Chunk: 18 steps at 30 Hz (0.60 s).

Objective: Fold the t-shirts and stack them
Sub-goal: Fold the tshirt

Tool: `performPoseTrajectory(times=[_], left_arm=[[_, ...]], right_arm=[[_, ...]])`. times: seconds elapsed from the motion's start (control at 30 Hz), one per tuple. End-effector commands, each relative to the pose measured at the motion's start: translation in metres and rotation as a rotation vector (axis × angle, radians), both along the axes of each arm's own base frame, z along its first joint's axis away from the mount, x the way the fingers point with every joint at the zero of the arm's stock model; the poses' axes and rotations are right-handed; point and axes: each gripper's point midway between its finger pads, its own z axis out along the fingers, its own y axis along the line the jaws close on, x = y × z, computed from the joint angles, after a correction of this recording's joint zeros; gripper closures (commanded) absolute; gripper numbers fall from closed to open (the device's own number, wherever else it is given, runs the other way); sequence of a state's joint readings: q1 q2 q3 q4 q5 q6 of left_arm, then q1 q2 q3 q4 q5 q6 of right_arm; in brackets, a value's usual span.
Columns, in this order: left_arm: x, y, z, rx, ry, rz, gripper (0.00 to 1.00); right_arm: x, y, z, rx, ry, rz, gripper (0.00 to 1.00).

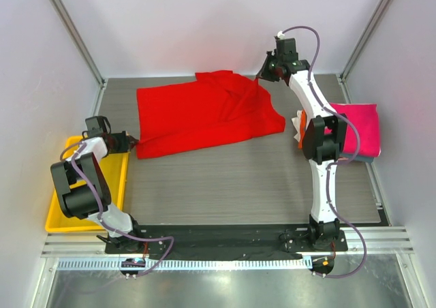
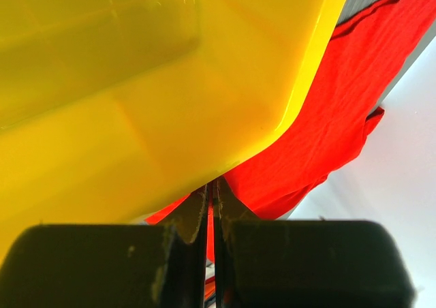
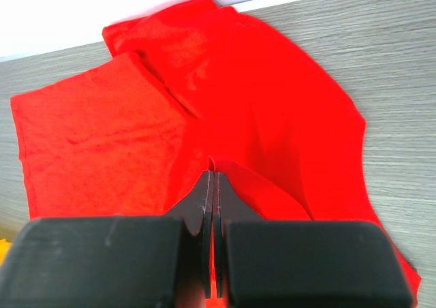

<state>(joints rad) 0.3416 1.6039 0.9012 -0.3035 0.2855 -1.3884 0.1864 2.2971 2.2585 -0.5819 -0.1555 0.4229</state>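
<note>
Both grippers are pinching the red shirt at opposite ends.
The red shirt is lying spread and partly folded on the table's far half. The left gripper is clamping its near-left corner with fingers pressed together on the cloth, beside the yellow tray. The right gripper is squeezing a fold at the far-right edge. A pink-topped stack is sitting at the right edge, under the right arm.

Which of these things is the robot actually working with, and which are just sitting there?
Part of the job: red t-shirt, pinched by the left gripper and right gripper; stack of folded t-shirts, magenta-pink on top.
Just lying about: yellow tray, at the far left.
</note>
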Motion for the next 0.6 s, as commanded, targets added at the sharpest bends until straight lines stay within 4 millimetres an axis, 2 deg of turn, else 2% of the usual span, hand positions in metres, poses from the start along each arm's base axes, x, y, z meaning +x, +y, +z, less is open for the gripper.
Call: performPoseTrajectory(times=[0.0, 0.23, 0.5, 0.57], left_arm=[[0.012, 0.0, 0.016, 0.002, -0.063, -0.007, 1.0], [0.007, -0.001, 0.017, 0.005, -0.067, -0.004, 1.0], [0.008, -0.001, 0.016, -0.004, -0.067, 0.002, 1.0], [0.01, -0.001, 0.018, -0.005, -0.074, 0.002, 1.0]], right_arm=[[0.005, -0.011, 0.031, 0.006, -0.066, -0.043, 0.99], [0.004, -0.025, 0.034, 0.01, -0.065, -0.081, 0.99], [0.005, -0.024, 0.033, 0.03, -0.067, -0.073, 0.99], [0.005, -0.029, 0.033, 0.015, -0.07, -0.095, 0.99]])
